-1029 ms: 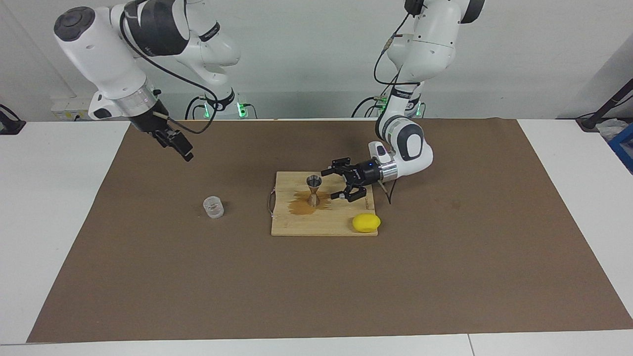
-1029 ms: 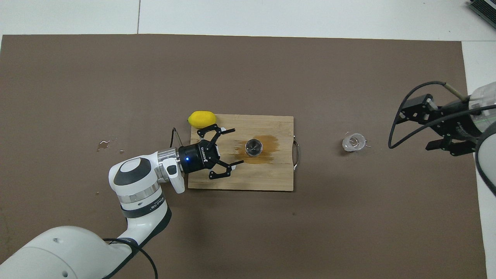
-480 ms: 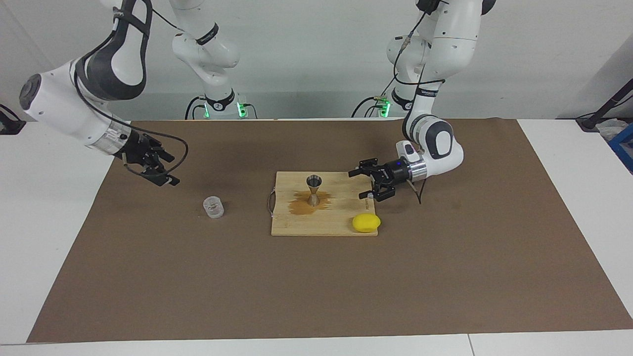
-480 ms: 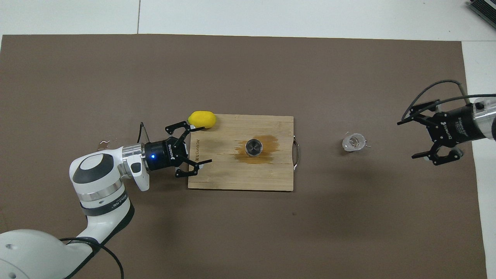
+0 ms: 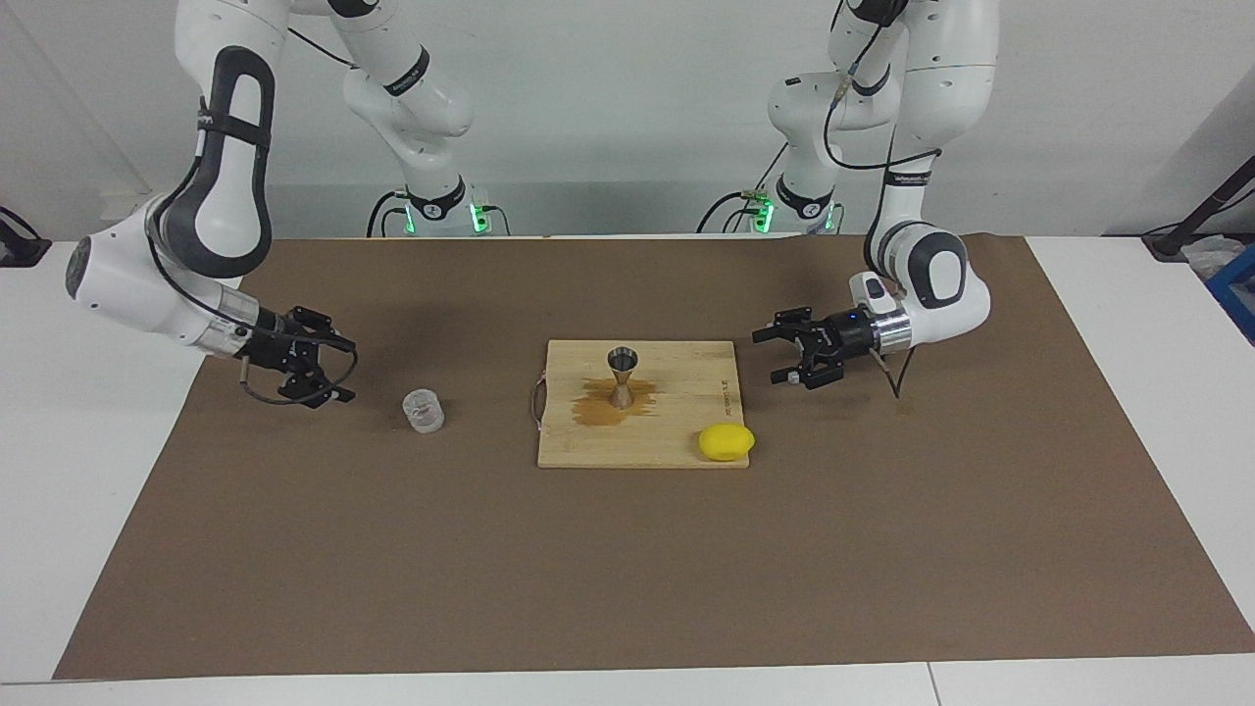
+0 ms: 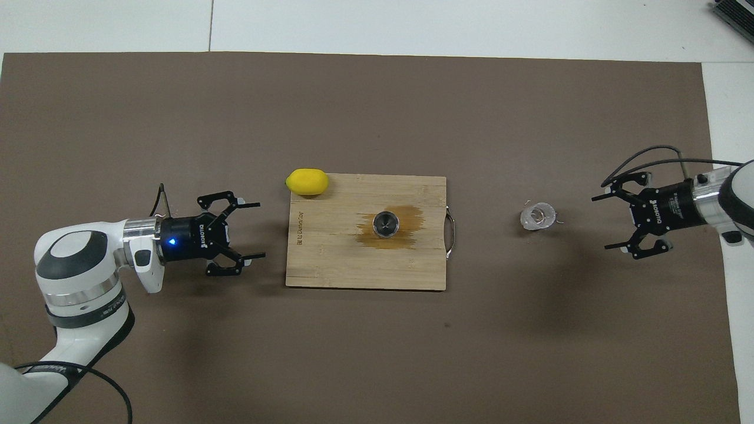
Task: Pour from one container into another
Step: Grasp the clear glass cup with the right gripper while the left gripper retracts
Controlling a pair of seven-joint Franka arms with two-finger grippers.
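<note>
My left gripper [image 5: 781, 357] [image 6: 252, 230] has its fingers spread wide and holds nothing; it hangs low over the brown mat [image 5: 627, 569] [image 6: 377, 353], just off the cutting board's edge at the left arm's end. My right gripper [image 5: 336, 371] [image 6: 607, 223] is likewise spread and empty, low over the mat near the right arm's end, with its fingers pointed toward the cup.

Going down in size: I see the mat covering most of the table, and on it, about mid-table, the wooden cutting board [image 5: 686, 378] [image 6: 330, 259] with a wet amber patch [image 5: 596, 410] [image 6: 406, 219]. The lemon [image 5: 727, 442] [image 6: 307, 181] sits at the board's corner farthest from the robots, toward the left arm's end. The metal jigger [image 5: 622, 377] [image 6: 386, 224] stands upright on the board, in the wet patch. The clear cup [image 5: 424, 410] [image 6: 537, 216] stands upright on the mat between the board and my right gripper, apart from both.
</note>
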